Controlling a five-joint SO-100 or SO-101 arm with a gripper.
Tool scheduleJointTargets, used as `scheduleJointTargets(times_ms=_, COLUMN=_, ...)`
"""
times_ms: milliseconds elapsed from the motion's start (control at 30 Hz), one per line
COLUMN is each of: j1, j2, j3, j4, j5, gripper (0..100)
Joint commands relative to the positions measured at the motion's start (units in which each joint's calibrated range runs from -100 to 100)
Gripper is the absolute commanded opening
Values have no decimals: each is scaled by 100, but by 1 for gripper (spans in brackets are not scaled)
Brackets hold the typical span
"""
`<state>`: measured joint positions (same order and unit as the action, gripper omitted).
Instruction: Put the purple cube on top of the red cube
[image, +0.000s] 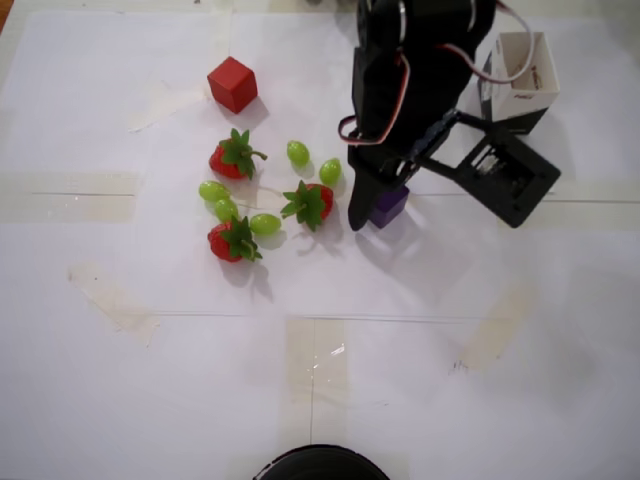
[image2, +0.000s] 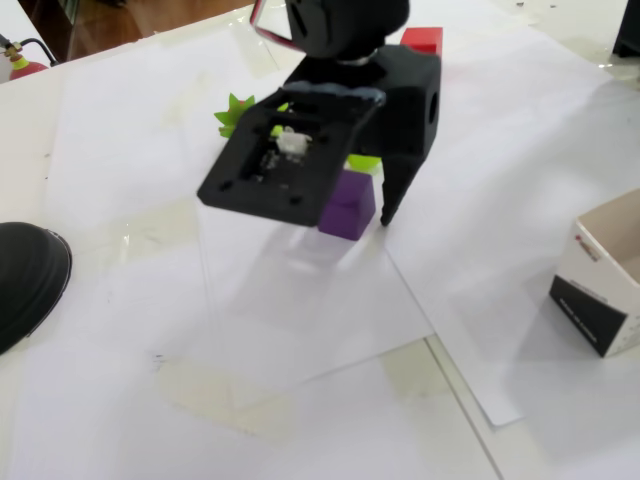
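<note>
The purple cube (image: 388, 206) rests on the white paper, right of a strawberry; in the fixed view the purple cube (image2: 350, 205) is partly hidden behind the gripper's flat black plate. My gripper (image: 425, 215) is open and straddles it, the pointed finger (image: 358, 205) close against the cube's left side and the plate off to its right. From the side, the gripper (image2: 325, 210) sits low around the cube. The red cube (image: 232, 83) stands apart at the upper left, and the red cube (image2: 422, 39) peeks out behind the arm.
Three strawberries (image: 232, 156) (image: 312, 203) (image: 232, 240) and several green grapes (image: 297, 152) lie between the two cubes. A white open box (image: 520, 70) stands right of the arm. A black round object (image2: 25, 280) sits at the table edge.
</note>
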<state>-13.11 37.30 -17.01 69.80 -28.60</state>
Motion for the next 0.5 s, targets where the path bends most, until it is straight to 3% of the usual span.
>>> scheduleJointTargets(times_ms=0, j1=83, j2=-127, j3=-171, j4=-52, j5=-34, gripper=25)
scheduleJointTargets(times_ms=167, j1=90, j2=-170, j3=-171, j4=-101, j5=-15, gripper=13)
scheduleJointTargets(times_ms=467, j1=76, j2=-454, j3=-171, j4=-28, j5=-78, gripper=6)
